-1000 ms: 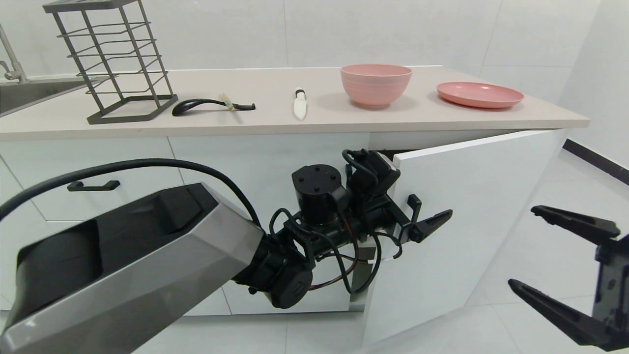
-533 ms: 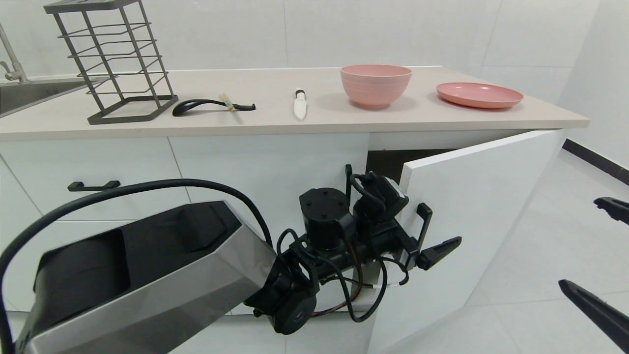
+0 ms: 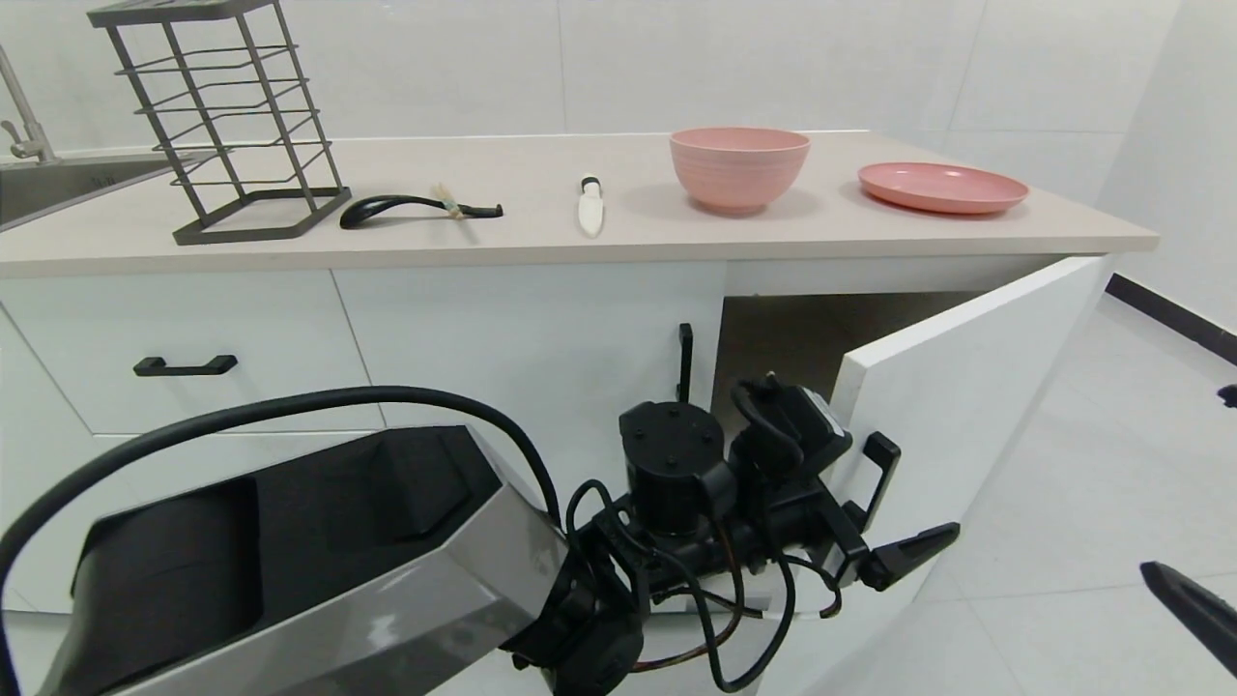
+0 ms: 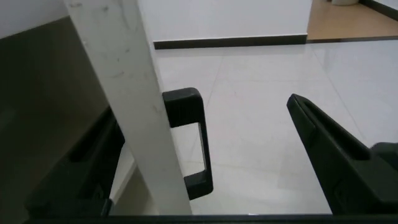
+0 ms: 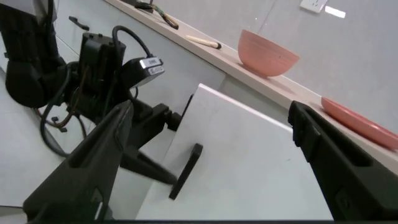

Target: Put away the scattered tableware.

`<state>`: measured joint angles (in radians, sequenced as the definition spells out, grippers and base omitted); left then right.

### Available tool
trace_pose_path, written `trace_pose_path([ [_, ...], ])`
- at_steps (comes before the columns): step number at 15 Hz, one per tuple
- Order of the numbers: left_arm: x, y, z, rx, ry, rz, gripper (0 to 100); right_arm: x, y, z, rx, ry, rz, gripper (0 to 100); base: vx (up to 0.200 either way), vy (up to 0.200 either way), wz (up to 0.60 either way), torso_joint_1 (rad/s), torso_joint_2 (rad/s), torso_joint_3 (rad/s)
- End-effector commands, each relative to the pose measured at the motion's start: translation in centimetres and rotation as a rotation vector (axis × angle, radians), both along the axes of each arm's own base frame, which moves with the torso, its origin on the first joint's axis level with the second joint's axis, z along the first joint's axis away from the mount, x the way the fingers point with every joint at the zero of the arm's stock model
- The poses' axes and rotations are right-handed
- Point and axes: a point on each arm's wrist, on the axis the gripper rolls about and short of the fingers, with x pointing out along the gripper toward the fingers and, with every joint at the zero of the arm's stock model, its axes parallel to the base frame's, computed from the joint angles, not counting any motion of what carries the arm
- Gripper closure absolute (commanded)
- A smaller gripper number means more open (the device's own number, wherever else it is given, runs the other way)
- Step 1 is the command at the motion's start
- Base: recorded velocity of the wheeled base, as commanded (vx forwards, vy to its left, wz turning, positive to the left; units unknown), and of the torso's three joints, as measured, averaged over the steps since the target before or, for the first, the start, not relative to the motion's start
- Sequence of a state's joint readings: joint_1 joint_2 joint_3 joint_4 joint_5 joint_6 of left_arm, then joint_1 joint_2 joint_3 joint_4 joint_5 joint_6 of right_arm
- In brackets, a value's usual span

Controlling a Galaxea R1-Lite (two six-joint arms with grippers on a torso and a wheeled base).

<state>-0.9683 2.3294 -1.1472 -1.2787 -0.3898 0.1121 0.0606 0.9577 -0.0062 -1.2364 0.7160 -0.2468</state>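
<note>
On the counter stand a pink bowl [image 3: 739,169] and a pink plate [image 3: 942,187], with a white knife [image 3: 589,205] and a black spoon [image 3: 387,207] further left. Below them the white cabinet door [image 3: 966,387] hangs partly open. My left gripper [image 3: 899,551] is open and straddles the door's free edge beside its black handle [image 3: 879,474]. In the left wrist view one finger sits inside the door [image 4: 134,112] and one outside, near the handle [image 4: 186,143]. My right gripper [image 3: 1193,483] is open low on the right, holding nothing.
A dark wire dish rack [image 3: 232,126] stands at the counter's left by the sink [image 3: 58,184]. A small pale tie is wrapped around the spoon's handle. A drawer with a black handle [image 3: 184,365] is to the left. White floor tiles spread to the right of the door.
My left gripper has swung down and towards me with the door edge between its fingers, and the door now stands wider open. My right gripper has drifted right, towards the picture's edge.
</note>
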Motion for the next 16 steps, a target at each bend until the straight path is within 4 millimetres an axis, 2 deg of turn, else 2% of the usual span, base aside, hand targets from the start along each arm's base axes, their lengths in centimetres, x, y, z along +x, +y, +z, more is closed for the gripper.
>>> trace_pose_path([
  [1,-0.7,-0.5,-0.3,0.005,0.004,-0.019,0,-0.3,0.0,0.3,0.001,-0.024,0.001,0,0.000,0.000,0.00,0.000,0.00,0.000],
  [6,-3.0,-2.4,-1.6,0.025,0.016,-0.085,0,-0.7,-0.1,1.6,0.006,-0.102,-0.007,0,0.000,0.000,0.00,0.000,0.00,0.000],
  [10,-6.4,-5.4,-2.3,-0.003,-0.001,-0.182,0,-1.1,-0.2,2.7,0.008,-0.161,-0.016,0,0.000,0.000,0.00,0.000,0.00,0.000],
  [13,-8.5,-6.9,-3.1,-0.039,-0.020,-0.247,0,-1.7,-0.2,4.4,0.013,-0.250,-0.016,0,0.000,0.000,0.00,0.000,0.00,0.000],
  [14,-9.5,-7.7,-3.4,-0.052,-0.022,-0.275,0,-2.0,-0.2,5.2,0.015,-0.289,-0.016,0,0.000,0.000,0.00,0.000,0.00,0.000],
  [16,-13.5,-9.7,-3.5,-0.099,0.032,-0.367,0,-2.6,-0.3,7.5,0.020,-0.393,-0.017,0,0.000,0.000,0.00,0.000,0.00,0.000],
])
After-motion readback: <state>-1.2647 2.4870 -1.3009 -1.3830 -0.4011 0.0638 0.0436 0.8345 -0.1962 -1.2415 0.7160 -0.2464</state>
